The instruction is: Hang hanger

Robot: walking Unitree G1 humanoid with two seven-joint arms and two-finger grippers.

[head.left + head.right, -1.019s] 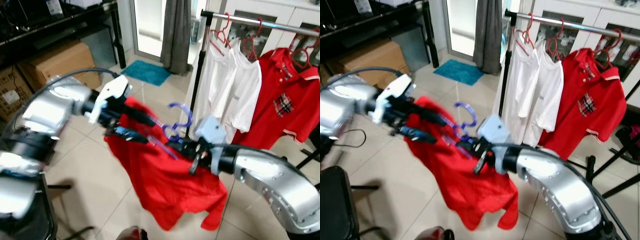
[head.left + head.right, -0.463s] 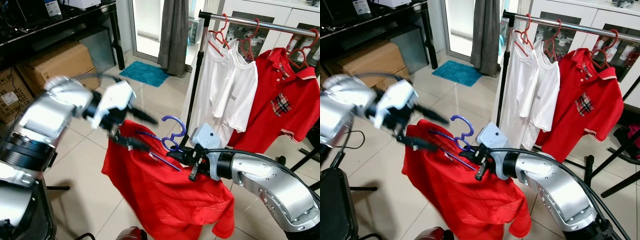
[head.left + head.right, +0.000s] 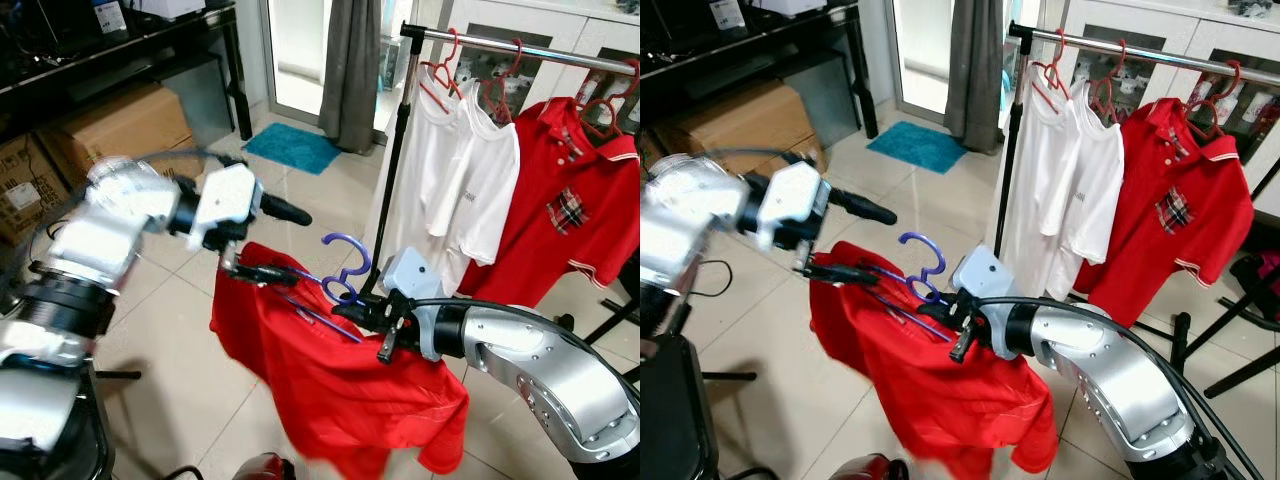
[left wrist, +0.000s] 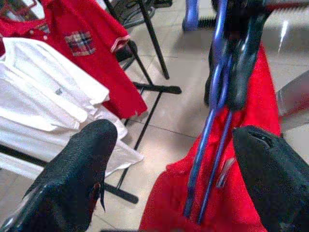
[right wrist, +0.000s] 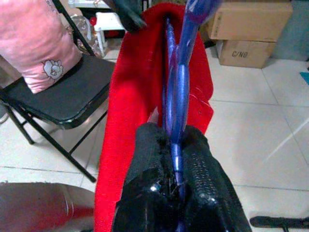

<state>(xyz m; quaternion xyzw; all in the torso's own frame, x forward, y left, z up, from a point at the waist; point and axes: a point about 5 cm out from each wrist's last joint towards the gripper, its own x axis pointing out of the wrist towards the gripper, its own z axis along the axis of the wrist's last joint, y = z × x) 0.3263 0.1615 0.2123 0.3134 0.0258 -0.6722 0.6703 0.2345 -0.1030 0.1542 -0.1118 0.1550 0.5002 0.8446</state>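
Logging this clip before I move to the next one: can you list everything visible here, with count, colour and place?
purple hanger: 1, purple, mid-scene, carrying the red shirt, clamped by the right gripper
red shirt: 1, red, draped on the purple hanger above the floor
clothes rail: 1, silver bar on a black post, upper right
white shirts: 2, white, hung on red hangers at the rail's left end
red polo: 1, red with a plaid pocket, on the rail beside the white shirts
cardboard boxes: at least 2, brown, under the black table at left
mat: 1, teal, on the floor by the doorway
curtain: 1, grey, beside the doorway
folding chair: 1, black, holding a pink cushion
left gripper: open, at the shirt's shoulder
right gripper: shut on the hanger
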